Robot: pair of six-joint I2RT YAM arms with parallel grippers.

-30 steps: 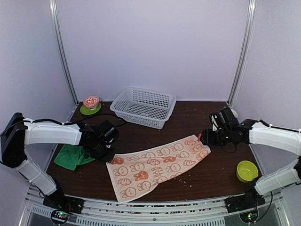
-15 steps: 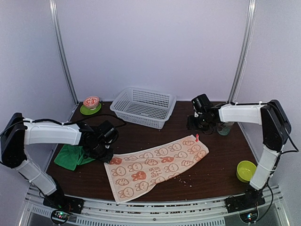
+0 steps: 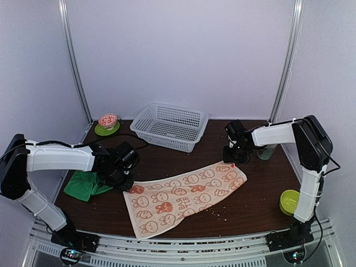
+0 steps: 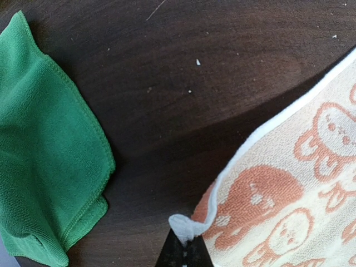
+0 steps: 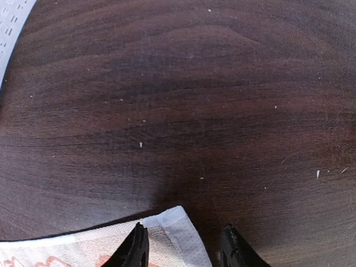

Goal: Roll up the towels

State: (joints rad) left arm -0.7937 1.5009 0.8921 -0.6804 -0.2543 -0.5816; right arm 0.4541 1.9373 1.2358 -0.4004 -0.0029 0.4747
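Orange towel (image 3: 186,194): spread flat on surface (image 3: 261,189), in front of basket (image 3: 169,126).
Green towel (image 3: 83,185): crumpled, front-left of basket.
Left tool (image 4: 183,248): clamped on orange towel's corner.
Right tool (image 5: 183,250): jaws apart, astride opposite corner.

Bench (image 3: 261,189), clearances taken from the basket (image 3: 169,127).
- Directly in front of basket: strip of bare wood, passable.
- Further front: orange towel (image 3: 186,194), flat and low.
- Front-left: green towel (image 3: 83,185), bunched; left arm (image 3: 61,158) reaches across above it.
- Left, back corner: bowl on saucer (image 3: 108,121).
- Right: right arm (image 3: 272,133) spans in; small cup (image 3: 266,151) behind it.
- Far front-right: yellow-green bowl (image 3: 291,201); bare wood between it and the orange towel.
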